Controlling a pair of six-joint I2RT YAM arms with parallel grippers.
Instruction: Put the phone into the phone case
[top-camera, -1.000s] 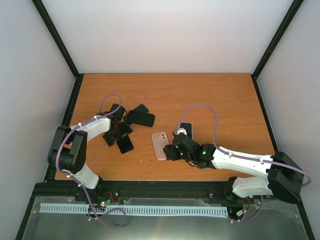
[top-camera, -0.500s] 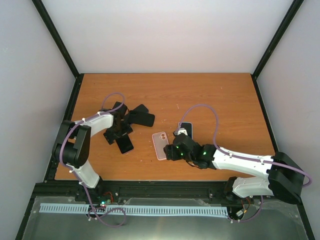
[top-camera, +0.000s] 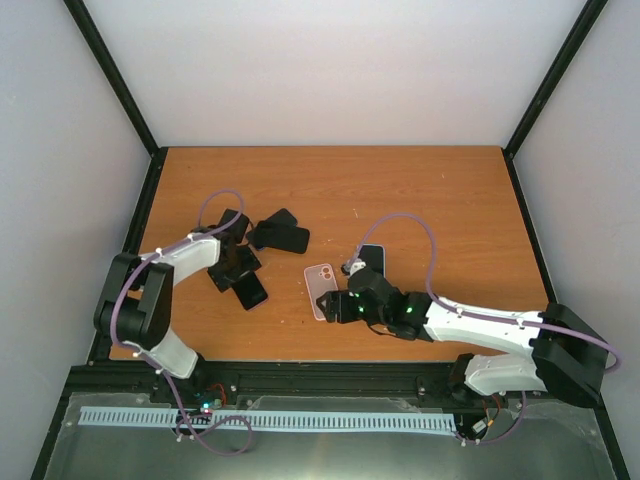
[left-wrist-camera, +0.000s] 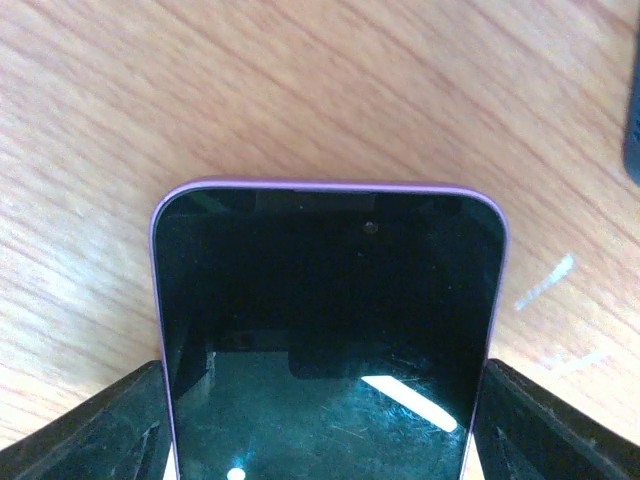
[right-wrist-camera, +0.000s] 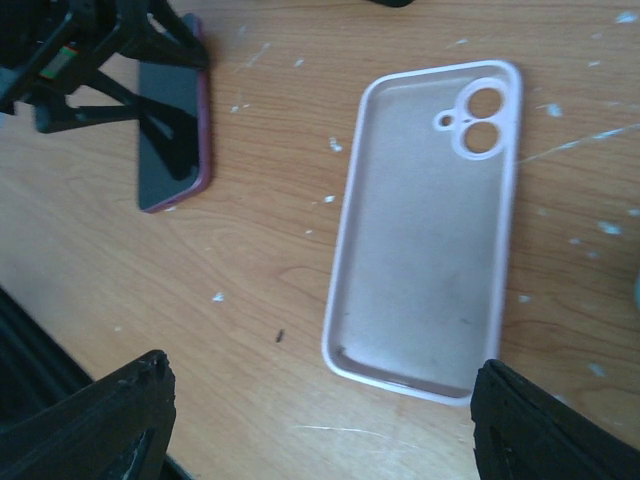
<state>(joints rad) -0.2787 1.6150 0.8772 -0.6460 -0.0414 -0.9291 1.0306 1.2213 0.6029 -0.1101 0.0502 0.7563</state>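
Phone (left-wrist-camera: 325, 330) lies flat on the table (top-camera: 420, 190), left of centre in the top view. Left fingers (left-wrist-camera: 80, 425) flank its sides, contact uncertain. Right fingers (right-wrist-camera: 555, 425) are spread wide by the empty case (right-wrist-camera: 425, 230). Risk: a shallow edge pinch may let the phone slip on lifting.

My left gripper (left-wrist-camera: 325, 425) straddles a purple-edged phone (left-wrist-camera: 325, 290) lying screen-up on the wooden worktop (left-wrist-camera: 300, 80). Its fingertips (left-wrist-camera: 80, 430) sit at 8 and 4 o'clock, close against the sides; I cannot confirm contact. A dark object (left-wrist-camera: 633, 140) is cut off at 3 o'clock.
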